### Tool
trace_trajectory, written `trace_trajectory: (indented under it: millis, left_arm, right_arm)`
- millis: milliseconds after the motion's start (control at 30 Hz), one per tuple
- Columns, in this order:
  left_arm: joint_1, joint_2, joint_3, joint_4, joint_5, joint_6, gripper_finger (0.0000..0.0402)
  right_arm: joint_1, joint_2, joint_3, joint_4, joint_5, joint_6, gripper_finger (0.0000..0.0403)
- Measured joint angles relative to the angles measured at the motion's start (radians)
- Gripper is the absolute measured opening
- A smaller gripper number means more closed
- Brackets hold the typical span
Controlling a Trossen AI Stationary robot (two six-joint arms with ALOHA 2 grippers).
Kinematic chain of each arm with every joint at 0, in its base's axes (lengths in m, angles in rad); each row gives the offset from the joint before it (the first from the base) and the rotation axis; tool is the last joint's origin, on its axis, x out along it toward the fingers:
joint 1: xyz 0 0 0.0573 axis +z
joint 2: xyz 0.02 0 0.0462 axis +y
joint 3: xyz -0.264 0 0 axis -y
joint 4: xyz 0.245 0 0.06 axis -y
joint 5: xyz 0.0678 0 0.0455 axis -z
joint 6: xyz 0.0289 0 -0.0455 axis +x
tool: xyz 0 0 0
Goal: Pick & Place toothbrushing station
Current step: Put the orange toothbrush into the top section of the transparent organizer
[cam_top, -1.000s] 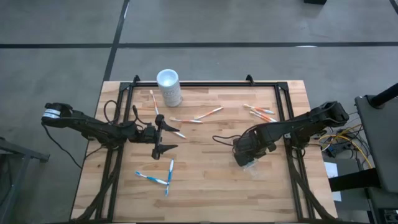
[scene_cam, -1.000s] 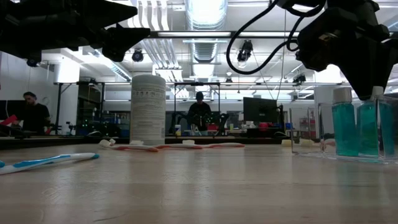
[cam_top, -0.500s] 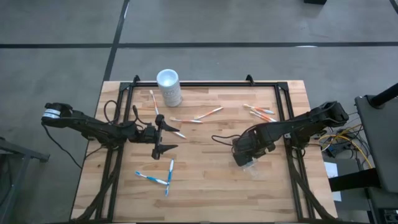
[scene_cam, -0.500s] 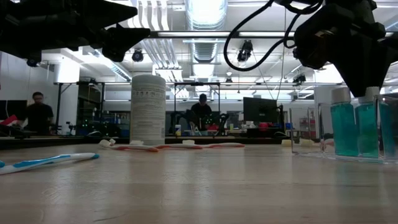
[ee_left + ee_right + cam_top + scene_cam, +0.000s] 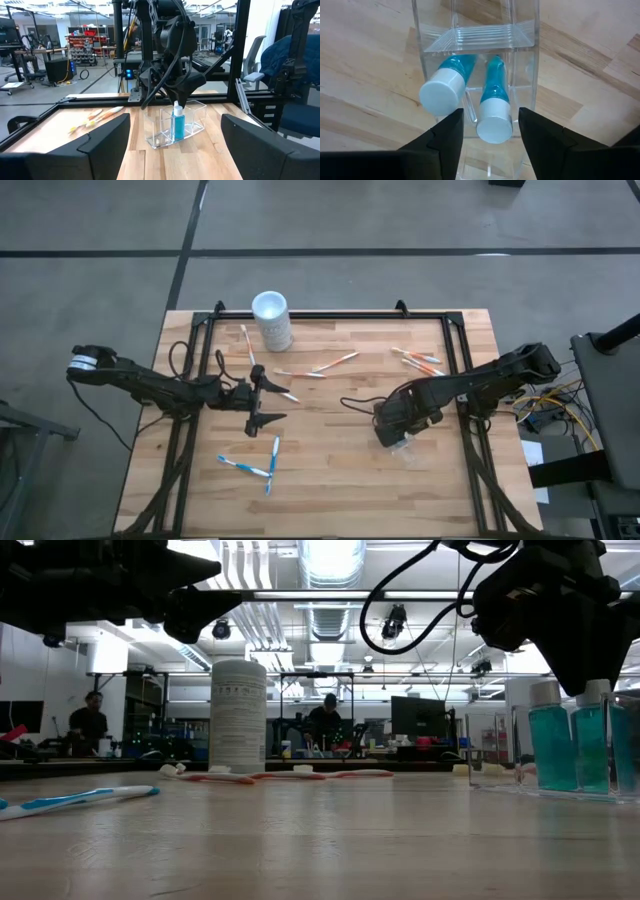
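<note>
high: looking straight down over the table [image 5: 330, 480]
low: looking level along it
wrists: looking past own fingers, sharing the clear holder [image 5: 479, 60]

The surface [image 5: 330, 470] is a light wooden butcher-block top bordered by a black metal frame [image 5: 330, 314]. It stands on a grey concrete floor [image 5: 400, 220] marked with dark lines.

A tall opaque white cup [image 5: 271, 319] stands upright near the far edge of the surface, left of centre. In the low view it carries fine printed text on its side.

In the low view, the room beyond shows ceiling light fixtures [image 5: 330, 558], racks and monitors. One person [image 5: 89, 720] is at the far left; a second person [image 5: 325, 718] is near the centre, behind the white cup.
</note>
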Motion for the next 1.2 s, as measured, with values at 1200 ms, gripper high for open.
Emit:
trace_trajectory:
  millis: [1200]
  left_arm:
    - [0.000,0.000,0.000,-0.002,0.000,0.000,0.0319]
  right_arm:
    - [0.000,-0.003,0.092,-0.070,-0.010,0.007,0.0148]
